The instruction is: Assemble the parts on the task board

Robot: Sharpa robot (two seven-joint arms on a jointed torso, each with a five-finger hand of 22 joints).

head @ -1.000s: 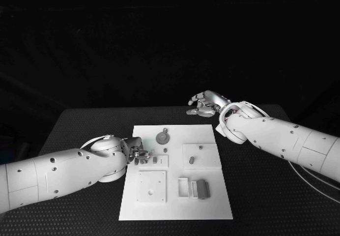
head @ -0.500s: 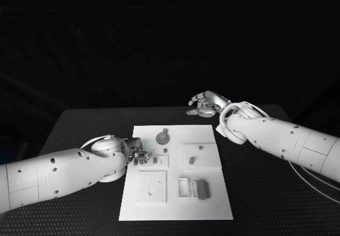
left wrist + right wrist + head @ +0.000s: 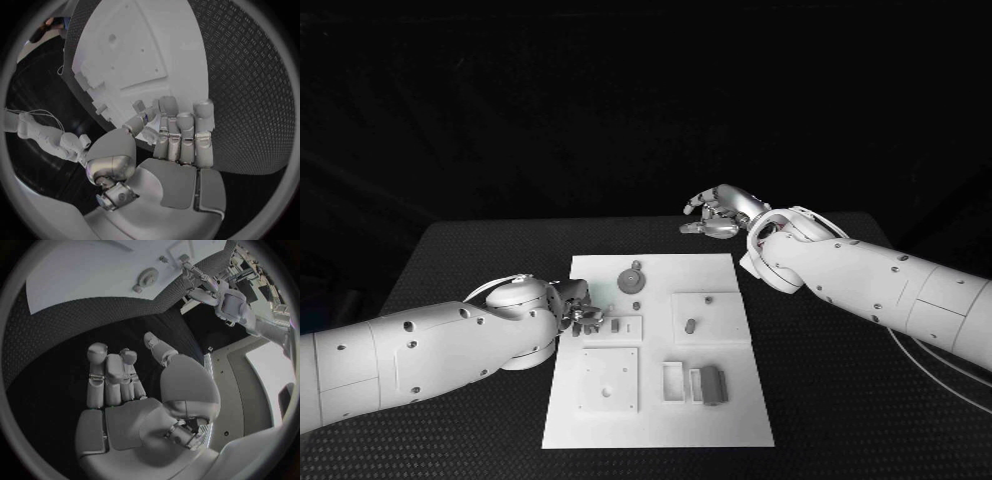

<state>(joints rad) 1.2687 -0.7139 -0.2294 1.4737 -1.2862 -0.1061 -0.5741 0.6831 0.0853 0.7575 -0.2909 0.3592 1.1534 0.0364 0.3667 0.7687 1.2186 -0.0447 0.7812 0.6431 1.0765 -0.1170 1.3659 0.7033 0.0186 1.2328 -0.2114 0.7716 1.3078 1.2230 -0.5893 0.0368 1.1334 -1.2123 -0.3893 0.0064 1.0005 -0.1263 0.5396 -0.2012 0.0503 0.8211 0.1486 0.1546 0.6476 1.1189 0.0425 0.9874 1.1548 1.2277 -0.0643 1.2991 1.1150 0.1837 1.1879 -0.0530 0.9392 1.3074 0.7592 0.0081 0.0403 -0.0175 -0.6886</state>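
Note:
The white task board (image 3: 733, 420) lies in the middle of the black table. On it are a round grey part with a stub (image 3: 632, 278), a small grey peg (image 3: 689, 324), a grey block (image 3: 713, 383) in a slotted holder, and a raised square plate (image 3: 610, 378). My left hand (image 3: 584, 316) is at the board's left edge, and its thumb and fingers are part open and empty beside a small grey block in a holder. In the left wrist view the left hand (image 3: 178, 137) has its fingers side by side at the board's rim (image 3: 94, 95). My right hand (image 3: 715, 214) hovers beyond the board's far edge with nothing in it; in the right wrist view the right hand (image 3: 119, 380) has loosely bent fingers.
Black textured table (image 3: 473, 260) surrounds the board on all sides. My right forearm (image 3: 877, 280) reaches over the table's right side, and my left forearm (image 3: 430, 350) lies along the left side. The round part (image 3: 147, 277) is also seen in the right wrist view.

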